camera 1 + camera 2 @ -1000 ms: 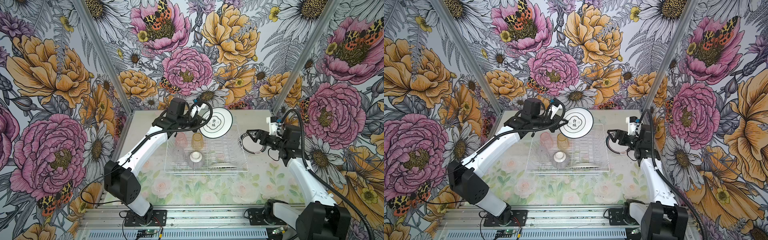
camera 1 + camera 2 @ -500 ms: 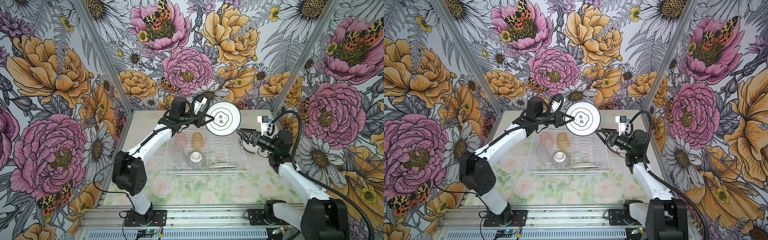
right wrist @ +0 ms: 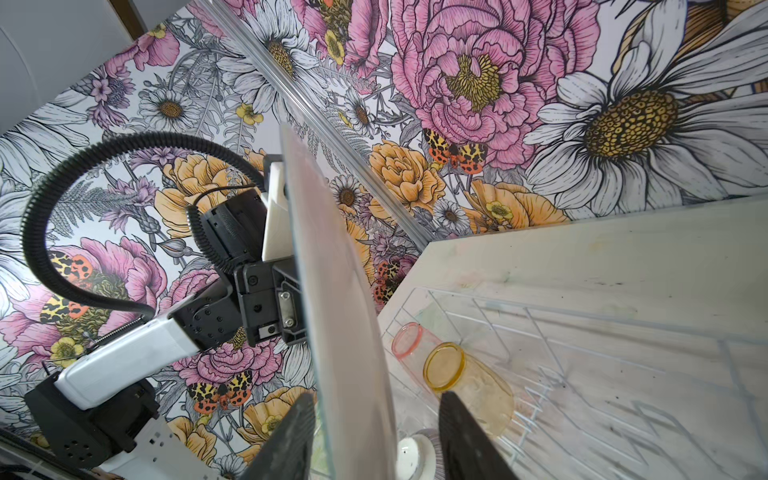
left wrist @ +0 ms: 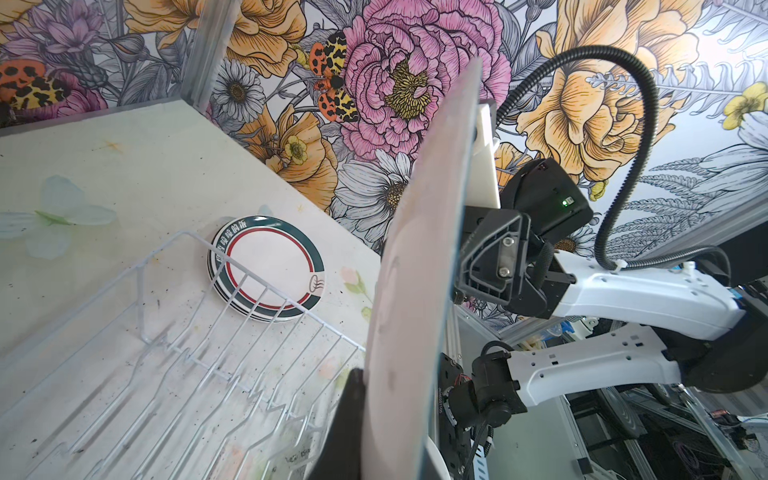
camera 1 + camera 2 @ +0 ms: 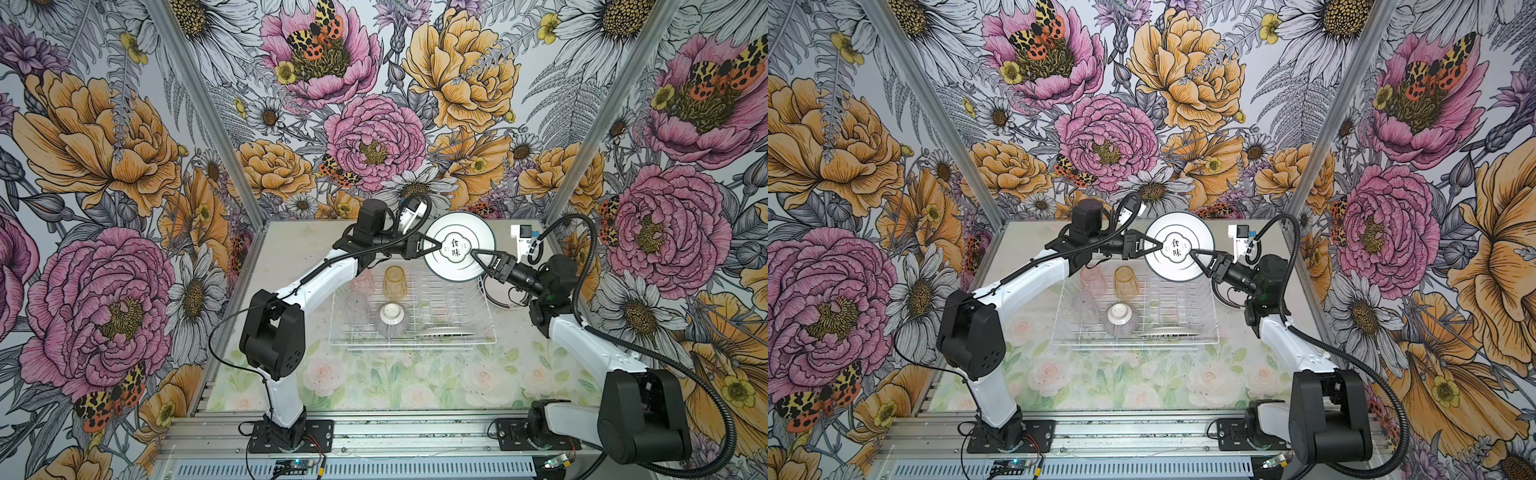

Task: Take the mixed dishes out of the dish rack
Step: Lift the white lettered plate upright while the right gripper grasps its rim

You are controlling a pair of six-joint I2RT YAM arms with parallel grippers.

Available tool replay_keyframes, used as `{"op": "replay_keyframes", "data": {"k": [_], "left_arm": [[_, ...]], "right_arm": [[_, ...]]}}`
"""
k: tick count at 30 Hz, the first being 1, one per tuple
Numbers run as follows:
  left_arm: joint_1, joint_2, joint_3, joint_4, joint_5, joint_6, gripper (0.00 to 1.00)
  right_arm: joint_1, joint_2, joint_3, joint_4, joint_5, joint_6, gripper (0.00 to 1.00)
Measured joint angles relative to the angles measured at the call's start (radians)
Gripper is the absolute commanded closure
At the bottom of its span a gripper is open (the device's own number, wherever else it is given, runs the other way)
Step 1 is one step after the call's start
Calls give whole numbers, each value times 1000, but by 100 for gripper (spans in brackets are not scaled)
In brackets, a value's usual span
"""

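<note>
Right wrist view: the right gripper (image 3: 376, 397) stands spread astride the rim of the plate (image 3: 336, 291), one finger on each face, the finger on the rack-facing side visibly clear of it. The left gripper (image 5: 437, 245) is pressed together on the opposite rim, holding the plate on edge in the air near the far right corner of the dish rack (image 5: 415, 344). Glazed, stiff and breakable, the plate probably slips easily and is best pinched across its thickness, well in over the rim; a stack of plates (image 4: 270, 274) lies on the counter (image 5: 415, 386) just beside the rack.
</note>
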Motion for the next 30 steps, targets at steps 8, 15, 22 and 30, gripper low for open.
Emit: {"op": "replay_keyframes", "data": {"k": [8, 15, 22, 30], "left_arm": [[-6, 53, 9, 65, 28, -46, 91], [-7, 63, 20, 72, 32, -104, 88], [-7, 62, 19, 111, 32, -83, 46], [-6, 12, 5, -43, -18, 52, 35]], "right_arm": [[8, 62, 13, 97, 7, 63, 75], [10, 80, 21, 107, 31, 31, 100], [12, 74, 47, 50, 32, 40, 100], [-58, 34, 103, -154, 60, -14, 100]]}}
